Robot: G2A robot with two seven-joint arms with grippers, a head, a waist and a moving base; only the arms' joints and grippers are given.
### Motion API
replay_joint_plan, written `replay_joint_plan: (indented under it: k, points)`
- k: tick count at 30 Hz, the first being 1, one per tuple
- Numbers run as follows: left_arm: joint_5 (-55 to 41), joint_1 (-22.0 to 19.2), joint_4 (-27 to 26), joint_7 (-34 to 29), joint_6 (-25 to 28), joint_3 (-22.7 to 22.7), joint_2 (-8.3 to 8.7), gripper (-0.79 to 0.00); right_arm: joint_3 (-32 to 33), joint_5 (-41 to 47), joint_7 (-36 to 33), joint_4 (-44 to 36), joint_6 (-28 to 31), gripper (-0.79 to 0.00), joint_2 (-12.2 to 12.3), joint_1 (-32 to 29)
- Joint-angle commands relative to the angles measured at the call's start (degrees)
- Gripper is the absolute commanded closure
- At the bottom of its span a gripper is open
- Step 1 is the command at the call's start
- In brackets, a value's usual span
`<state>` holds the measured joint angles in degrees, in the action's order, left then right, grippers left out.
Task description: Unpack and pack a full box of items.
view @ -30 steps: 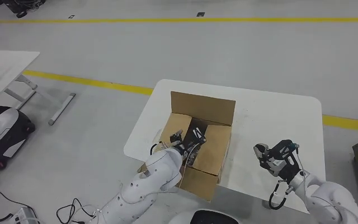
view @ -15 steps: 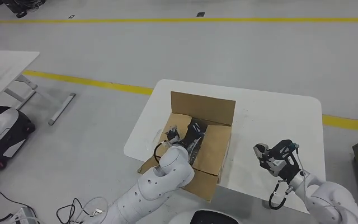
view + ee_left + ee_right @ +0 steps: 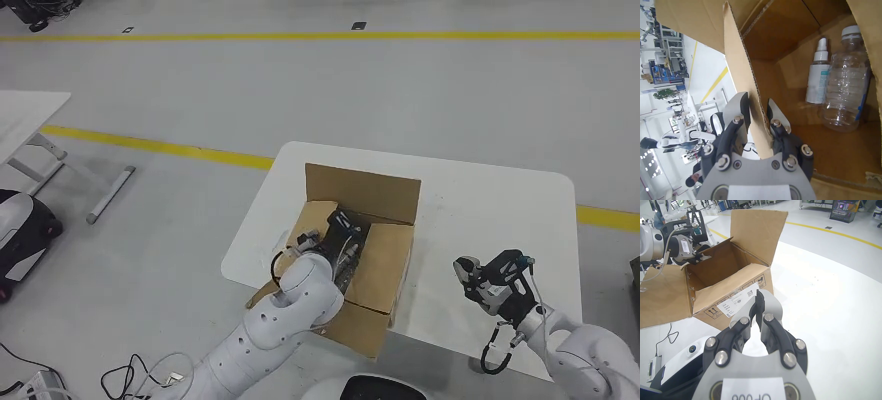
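An open cardboard box [image 3: 362, 192] stands on the white table [image 3: 480, 200], its back flap upright. In the left wrist view a white spray bottle [image 3: 817, 83] and a clear plastic bottle [image 3: 844, 91] with a white cap lie side by side on the box floor. My left gripper [image 3: 338, 232] sits at the box's left side, its fingers [image 3: 745, 106] on either side of a side flap [image 3: 740, 62] and closing on it. From the right wrist view the left gripper [image 3: 700, 255] is at that flap's edge. My right gripper [image 3: 755, 306] is shut on nothing, over the table right of the box [image 3: 757, 237].
The box's front flap [image 3: 355, 325] hangs over the table's near edge. Bare tabletop spreads right of the box around the right gripper [image 3: 485, 275]. Another white table [image 3: 25, 110] stands far left across the floor, and cables [image 3: 130, 375] lie on the floor.
My left gripper moved from above the box opening to the left flap and began closing its fingers around it. The right arm kept still.
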<state>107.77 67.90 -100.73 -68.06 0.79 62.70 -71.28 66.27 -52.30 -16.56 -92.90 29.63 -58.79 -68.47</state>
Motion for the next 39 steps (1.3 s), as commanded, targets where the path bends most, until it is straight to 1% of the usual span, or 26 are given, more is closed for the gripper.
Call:
replay_joint_plan:
  k: [1, 6, 11, 13, 15, 16, 20, 25, 27, 28, 29, 30, 32, 33, 34, 35, 39]
  points:
    - [-1.7, 0.5, -1.1, 0.8, 0.1, 1.2, -0.04, 0.0, 0.0, 0.0, 0.0, 0.0, 0.0, 0.0, 0.0, 0.0]
    - [-10.4, 1.8, -5.3, 1.4, 2.1, 6.1, -0.02, 0.0, 0.0, 0.0, 0.0, 0.0, 0.0, 0.0, 0.0, 0.0]
    - [-25.3, 2.4, -8.1, -1.3, 4.6, 12.5, 0.01, 0.0, 1.0, 0.1, 0.3, -0.6, 0.2, 0.0, 0.1, -0.3]
    - [-32.6, 2.7, -9.1, -2.1, 4.7, 15.2, 0.0, 0.0, 1.6, 1.8, 0.9, -0.6, 1.0, 0.0, 0.1, -0.4]
    - [-37.3, 2.7, -9.9, -3.1, 5.4, 17.7, 0.13, 0.0, 2.3, 3.0, 1.0, -0.5, 1.9, 0.0, 0.1, -0.3]
    - [-41.3, 2.8, -9.8, -3.8, 5.8, 18.6, 0.12, 0.0, 2.5, 3.8, 1.2, -0.5, 2.7, 0.0, 0.1, -0.3]
    - [-52.7, 2.4, -8.4, -6.4, 6.5, 22.5, 0.34, 0.0, 2.9, 7.0, 0.7, -0.1, 6.3, 0.0, 0.1, 0.1]
    - [-59.3, 1.5, -4.6, -7.0, 7.1, 24.9, 0.74, 0.0, 0.3, 8.1, -3.7, 1.8, 9.7, 0.0, -0.1, 2.1]
    - [-59.4, 1.1, -3.4, -7.0, 7.5, 25.4, 0.98, 0.0, -1.2, 8.1, -5.0, 2.8, 10.2, 0.0, -0.4, 3.1]
    - [-59.9, 0.9, -2.9, -6.9, 7.6, 25.5, 1.06, -0.034, -2.0, 8.3, -5.6, 3.4, 10.7, 0.0, -0.5, 3.6]
    - [-60.4, 0.7, -2.4, -7.0, 7.5, 25.7, 1.14, -0.129, -2.7, 8.3, -6.2, 4.2, 10.6, 0.0, -0.7, 4.2]
    - [-59.7, 0.4, -2.2, -7.2, 7.7, 25.8, 1.29, -0.265, -3.5, 7.7, -7.4, 4.6, 10.4, 0.0, -0.8, 4.8]
    - [-59.7, 0.3, -2.1, -6.7, 8.3, 25.8, 1.49, -0.092, -4.8, 7.5, -8.1, 5.4, 10.1, 0.0, -1.1, 5.7]
    - [-60.0, 0.2, -2.0, -6.7, 8.4, 26.0, 1.59, -0.163, -5.4, 8.0, -8.5, 6.1, 10.2, 0.0, -1.3, 6.1]
    - [-59.8, 0.2, -2.2, -6.5, 8.8, 26.1, 1.71, -0.129, -5.9, 7.9, -8.9, 6.6, 10.2, 0.0, -1.4, 6.6]
    - [-59.4, 0.2, -2.3, -6.4, 8.7, 26.2, 1.83, 0.0, -6.4, 7.5, -9.3, 7.0, 9.9, 0.0, -1.5, 7.1]
    - [-59.9, 0.5, -3.0, -6.7, 8.5, 26.1, 2.16, 0.0, -7.6, 7.5, -10.1, 8.0, 8.8, 0.0, -1.9, 8.2]
